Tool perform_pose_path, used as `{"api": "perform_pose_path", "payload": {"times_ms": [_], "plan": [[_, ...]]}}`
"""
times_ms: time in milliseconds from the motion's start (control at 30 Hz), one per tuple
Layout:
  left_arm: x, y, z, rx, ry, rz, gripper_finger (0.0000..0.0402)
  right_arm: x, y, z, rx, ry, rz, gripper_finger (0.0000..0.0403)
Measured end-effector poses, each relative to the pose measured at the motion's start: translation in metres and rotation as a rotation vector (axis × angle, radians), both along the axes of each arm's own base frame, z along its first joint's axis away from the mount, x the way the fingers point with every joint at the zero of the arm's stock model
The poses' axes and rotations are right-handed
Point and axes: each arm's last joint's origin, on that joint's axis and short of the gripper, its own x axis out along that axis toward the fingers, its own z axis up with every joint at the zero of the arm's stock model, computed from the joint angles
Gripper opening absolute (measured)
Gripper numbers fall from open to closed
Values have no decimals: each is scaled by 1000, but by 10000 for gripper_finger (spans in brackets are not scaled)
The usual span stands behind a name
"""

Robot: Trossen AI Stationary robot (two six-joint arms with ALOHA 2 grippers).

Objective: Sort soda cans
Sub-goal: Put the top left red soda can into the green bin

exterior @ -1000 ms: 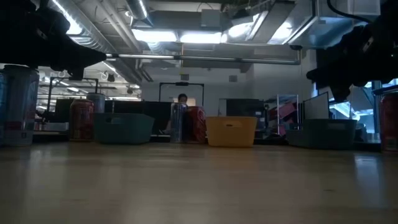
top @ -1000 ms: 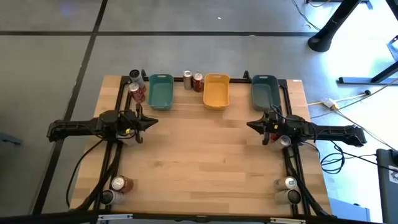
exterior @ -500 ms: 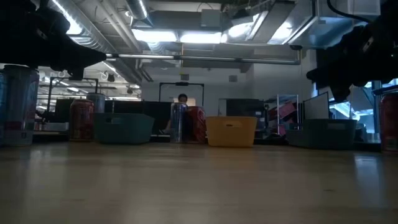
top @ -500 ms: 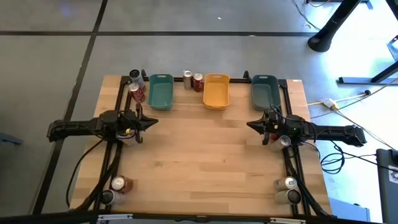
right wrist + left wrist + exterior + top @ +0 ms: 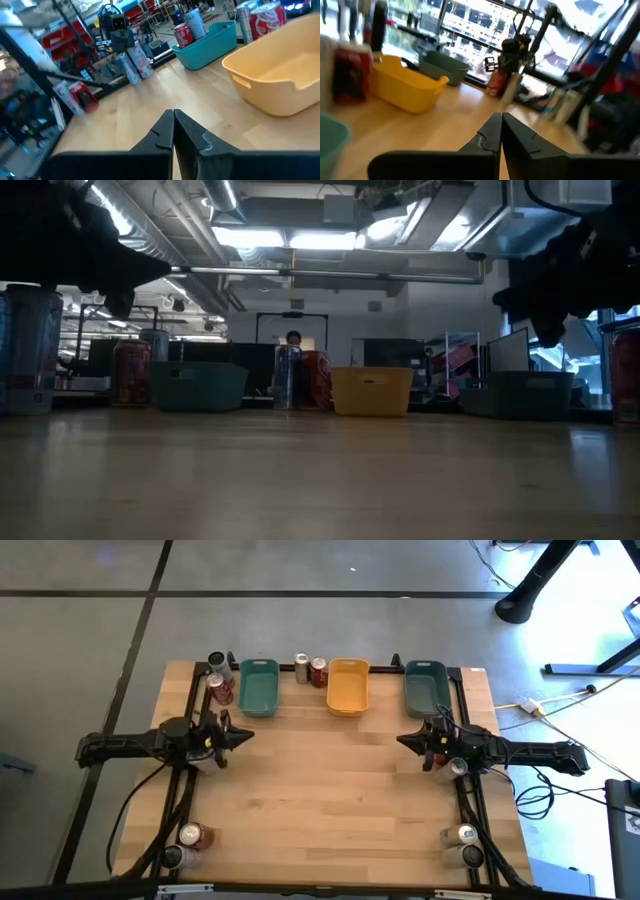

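Soda cans stand upright on the wooden table in small groups. A silver can [image 5: 217, 665] and a red can [image 5: 221, 689] are at the far left. A silver can [image 5: 302, 668] and a red can [image 5: 319, 671] stand between the teal tray [image 5: 258, 687] and the yellow tray [image 5: 348, 685]. Two more pairs stand at the near left [image 5: 190, 836] and near right [image 5: 466, 836]. My left gripper [image 5: 243, 737] is shut and empty, level above the left side. My right gripper [image 5: 402, 741] is shut and empty, level above the right side, facing the left gripper.
A grey-blue tray [image 5: 425, 688] sits at the far right, in line with the other two trays. Another can [image 5: 458, 767] stands beside my right arm. Black frame rails run along both table sides. The table's middle [image 5: 330, 780] is bare wood.
My left gripper has rolled about the line it points along while staying where it was, still shut. No can or tray has moved.
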Motion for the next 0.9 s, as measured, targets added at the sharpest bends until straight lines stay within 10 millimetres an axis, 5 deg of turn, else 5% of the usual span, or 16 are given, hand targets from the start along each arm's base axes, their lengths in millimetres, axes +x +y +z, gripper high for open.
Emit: {"api": "perform_pose_path", "payload": {"times_ms": [133, 433, 700, 900], "plan": [[0, 0, 1, -100, -25, 1, 4, 0, 0, 0, 5, -1, -1, 10], [-3, 2, 22, 81, -185, 82, 4, -1, -3, 11, -211, -29, -91, 10], [-17, 5, 72, 266, -270, 251, 4, -4, -7, 33, -418, -167, -266, 10], [-8, 10, 109, 350, -109, 443, 4, 1, -7, 32, -446, -136, -279, 10]]}}
